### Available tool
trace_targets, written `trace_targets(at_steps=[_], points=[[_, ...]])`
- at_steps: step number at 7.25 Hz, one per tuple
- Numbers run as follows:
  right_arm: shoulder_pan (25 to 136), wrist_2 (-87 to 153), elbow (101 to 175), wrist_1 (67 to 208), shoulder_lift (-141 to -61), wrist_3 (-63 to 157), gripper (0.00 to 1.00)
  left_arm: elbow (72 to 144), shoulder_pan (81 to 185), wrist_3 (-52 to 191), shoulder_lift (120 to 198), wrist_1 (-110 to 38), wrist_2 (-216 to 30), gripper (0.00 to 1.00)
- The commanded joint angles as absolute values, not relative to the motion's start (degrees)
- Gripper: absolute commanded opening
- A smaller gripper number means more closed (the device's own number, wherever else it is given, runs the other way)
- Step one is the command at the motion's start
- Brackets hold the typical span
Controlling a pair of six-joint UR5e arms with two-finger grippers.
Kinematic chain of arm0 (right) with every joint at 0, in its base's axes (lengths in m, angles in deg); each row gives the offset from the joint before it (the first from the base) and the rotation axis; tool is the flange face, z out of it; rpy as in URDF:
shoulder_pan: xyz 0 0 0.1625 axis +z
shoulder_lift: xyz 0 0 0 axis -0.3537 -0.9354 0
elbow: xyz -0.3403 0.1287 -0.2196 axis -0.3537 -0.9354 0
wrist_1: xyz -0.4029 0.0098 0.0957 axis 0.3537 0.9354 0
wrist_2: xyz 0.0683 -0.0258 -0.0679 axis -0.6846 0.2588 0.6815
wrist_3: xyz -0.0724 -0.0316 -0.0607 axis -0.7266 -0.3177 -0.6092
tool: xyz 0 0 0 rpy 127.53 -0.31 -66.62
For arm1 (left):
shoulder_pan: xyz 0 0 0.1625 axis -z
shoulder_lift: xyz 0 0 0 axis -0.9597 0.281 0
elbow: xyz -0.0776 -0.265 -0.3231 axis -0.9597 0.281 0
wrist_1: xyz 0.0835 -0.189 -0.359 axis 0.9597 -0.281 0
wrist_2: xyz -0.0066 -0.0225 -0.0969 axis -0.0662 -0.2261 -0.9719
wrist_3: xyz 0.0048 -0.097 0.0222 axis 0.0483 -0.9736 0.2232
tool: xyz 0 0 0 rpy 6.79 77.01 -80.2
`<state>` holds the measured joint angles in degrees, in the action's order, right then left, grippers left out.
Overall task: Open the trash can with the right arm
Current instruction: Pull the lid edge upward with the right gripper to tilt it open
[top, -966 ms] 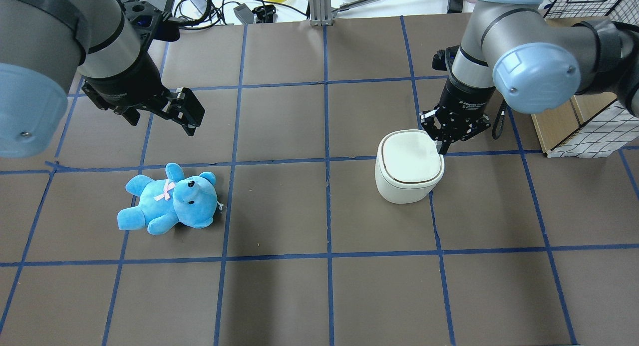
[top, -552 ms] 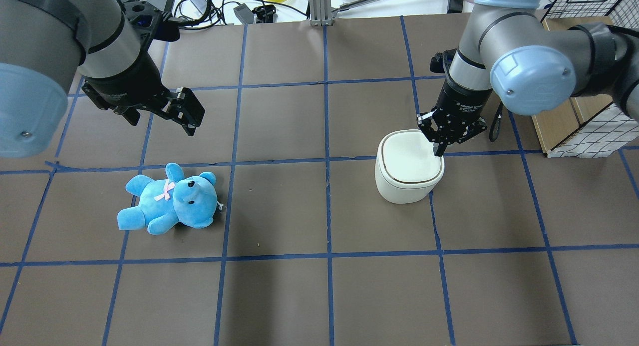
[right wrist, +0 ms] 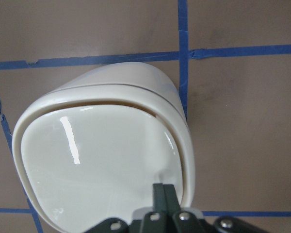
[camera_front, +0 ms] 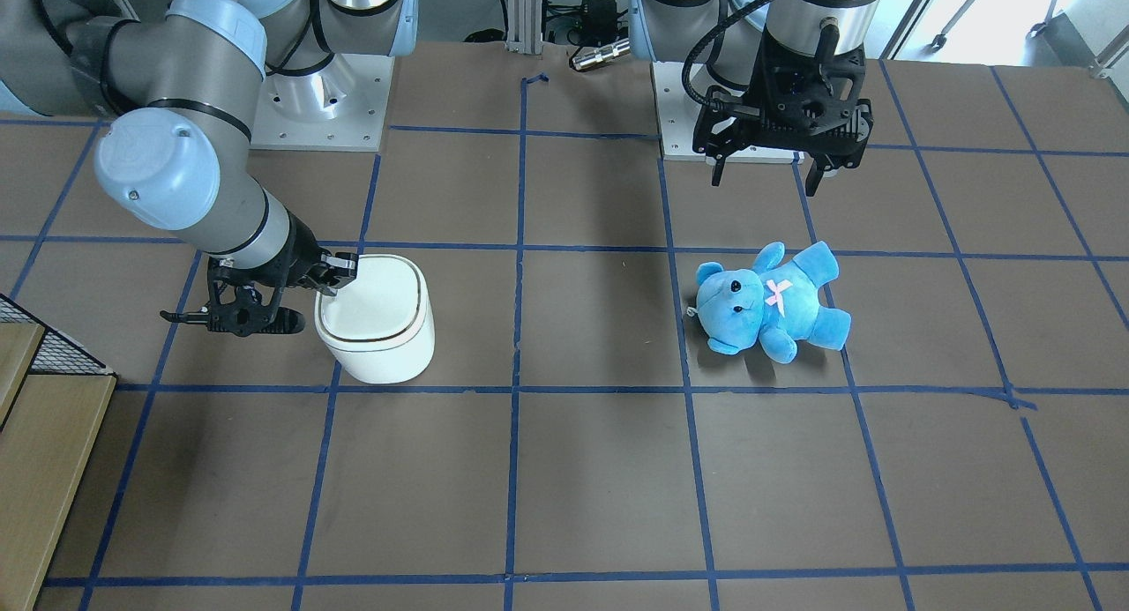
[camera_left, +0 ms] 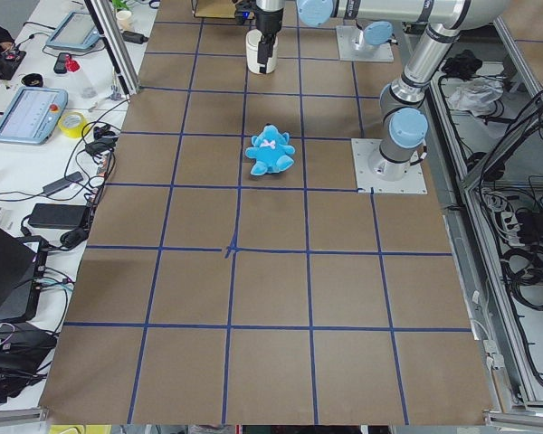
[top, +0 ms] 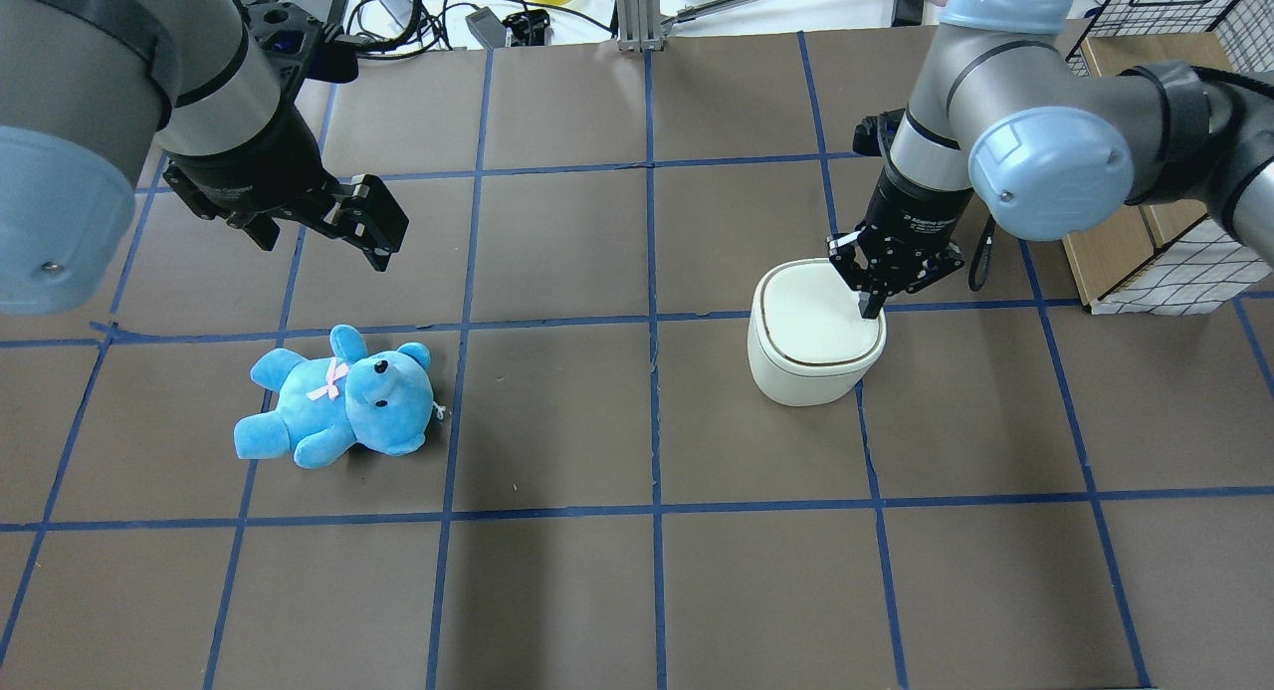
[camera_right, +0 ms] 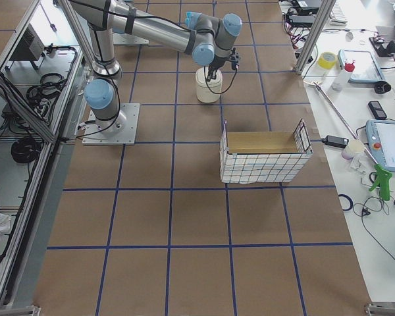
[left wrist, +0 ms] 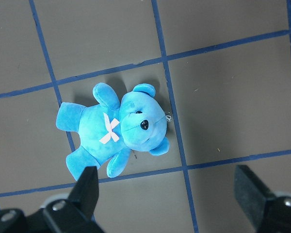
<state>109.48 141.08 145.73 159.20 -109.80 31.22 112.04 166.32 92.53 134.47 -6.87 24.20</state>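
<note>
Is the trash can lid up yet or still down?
Down. The lid lies flat inside the trash can rim, only a thin seam showing; the right hand, shut, is at its edge.

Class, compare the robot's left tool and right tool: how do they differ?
The left tool is open, fingers wide apart; the right tool is shut. The left tool hangs high, clear of the teddy bear; the right tool is low, its tip at the lid edge of the trash can. Both are black.

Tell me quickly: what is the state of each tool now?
Left tool: open, holding nothing.
Right tool: closed, gripping nothing, tips at the lid of the trash can.
</note>
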Motion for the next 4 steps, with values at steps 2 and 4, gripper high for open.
trace_targets(at_steps=[2,4], points=[[109.5,141.1,145.8,159.5,-109.1,31.3,0.0,112.0,166.3,92.5,134.5,-6.9,24.2,1.0],[109.5,141.1,145.8,159.4,-108.6,31.3,0.0,112.0,166.3,92.5,134.5,-6.9,24.2,1.0]])
